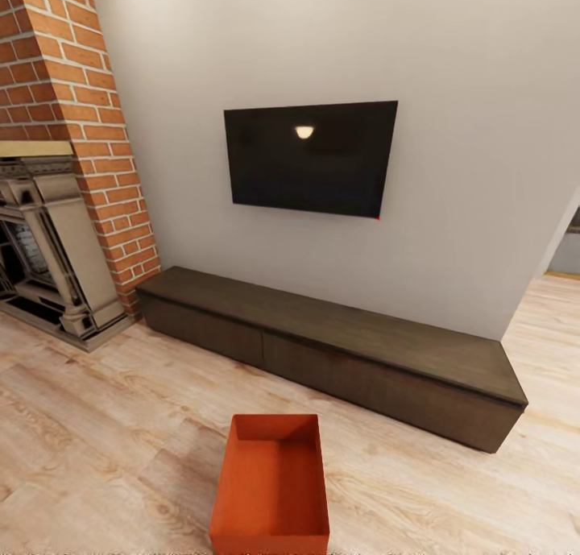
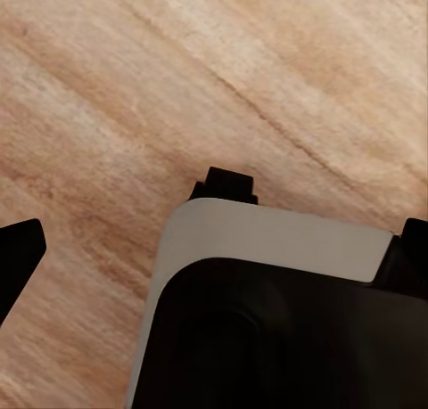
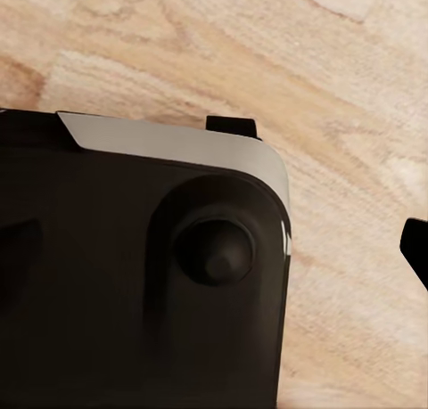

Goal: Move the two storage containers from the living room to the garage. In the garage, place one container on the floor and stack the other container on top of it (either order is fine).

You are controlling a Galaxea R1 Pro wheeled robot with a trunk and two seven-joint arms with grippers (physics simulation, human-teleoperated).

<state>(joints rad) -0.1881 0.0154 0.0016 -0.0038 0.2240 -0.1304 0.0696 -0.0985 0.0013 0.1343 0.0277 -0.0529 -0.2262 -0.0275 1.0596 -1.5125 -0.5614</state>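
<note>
black rounded base shell edged with a pale grey band, round knob on top.

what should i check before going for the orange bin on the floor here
1. Target in view: ok. One storage container sits on the wood plank floor, near the bottom of the head view.
2. Container upright and empty: ok. It stands open side up and nothing lies inside.
3. Space around it: ok. It stands apart from the low dark cabinet, with bare planks between them.
4. Second container located: not ok. Look around for it first.
5. Grippers free: cannot tell. Both wrist views look down over the robot's base at the planks.
6. Room: ok. The brick fireplace and wall TV mark the living room.
</note>
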